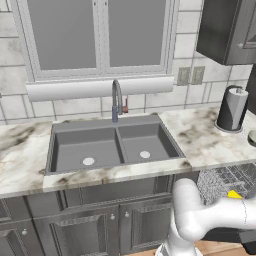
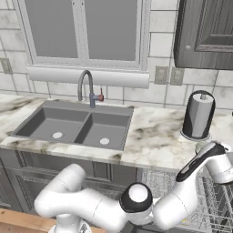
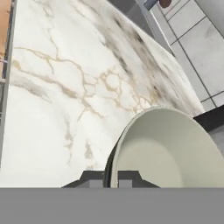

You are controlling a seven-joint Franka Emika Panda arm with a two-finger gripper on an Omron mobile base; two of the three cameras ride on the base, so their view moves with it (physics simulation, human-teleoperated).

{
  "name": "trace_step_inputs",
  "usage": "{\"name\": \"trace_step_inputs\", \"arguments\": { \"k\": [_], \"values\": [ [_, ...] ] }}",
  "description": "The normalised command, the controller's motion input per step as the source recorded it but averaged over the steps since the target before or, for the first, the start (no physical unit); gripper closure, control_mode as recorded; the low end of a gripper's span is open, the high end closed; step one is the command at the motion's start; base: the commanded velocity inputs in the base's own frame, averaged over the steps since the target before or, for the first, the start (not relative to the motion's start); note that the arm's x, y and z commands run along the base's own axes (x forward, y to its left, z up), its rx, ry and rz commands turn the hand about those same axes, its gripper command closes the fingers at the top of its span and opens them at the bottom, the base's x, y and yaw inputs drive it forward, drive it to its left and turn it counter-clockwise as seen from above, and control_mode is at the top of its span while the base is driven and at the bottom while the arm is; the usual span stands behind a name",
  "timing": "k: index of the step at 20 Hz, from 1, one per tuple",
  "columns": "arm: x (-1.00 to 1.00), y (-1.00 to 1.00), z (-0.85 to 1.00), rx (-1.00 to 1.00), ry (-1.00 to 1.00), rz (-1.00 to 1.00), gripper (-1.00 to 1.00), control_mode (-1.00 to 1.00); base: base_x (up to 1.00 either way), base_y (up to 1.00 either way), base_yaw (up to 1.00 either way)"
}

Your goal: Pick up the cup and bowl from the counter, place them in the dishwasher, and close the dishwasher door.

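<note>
In the hand view the two dark finger tips of the gripper [image 3: 111,180] pinch the rim of the shallow round pale grey-beige bowl [image 3: 170,151], which lies at five o'clock over the white brown-veined stone counter [image 3: 65,87]. In the left base view the small bright yellow cup [image 1: 234,194] sits in the silvery wire rack of the dark grey dishwasher [image 1: 220,181] at four o'clock, with the grey double sink [image 1: 112,145] beyond at centre and the tall dark cylinder with a white top [image 1: 232,108] at two o'clock.
</note>
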Motion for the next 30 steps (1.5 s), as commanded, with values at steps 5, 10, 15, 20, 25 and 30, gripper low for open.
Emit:
{"name": "trace_step_inputs", "arguments": {
  "k": [5, 10, 15, 20, 25, 30],
  "values": [
    [-0.72, 0.26, 0.00, 0.00, 0.00, 0.24, 1.00, -1.00, 0.00, 0.00, 0.00],
    [-0.63, 0.32, 0.00, 0.00, 0.00, 0.26, 1.00, -1.00, 0.00, 0.00, 0.00],
    [-0.54, 0.33, -0.07, 0.00, 0.00, 0.25, 1.00, -1.00, 0.00, 0.00, 0.00],
    [-0.46, 0.34, -0.19, 0.00, 0.00, 0.24, 1.00, -1.00, 0.00, 0.00, 0.00],
    [-0.28, 0.26, -0.36, -0.03, -0.01, 0.15, 1.00, -1.00, 0.00, 0.00, 0.00],
    [-0.18, 0.07, -0.47, -0.11, -0.11, -0.02, 1.00, -1.00, 0.00, 0.00, 0.00]
  ]
}}
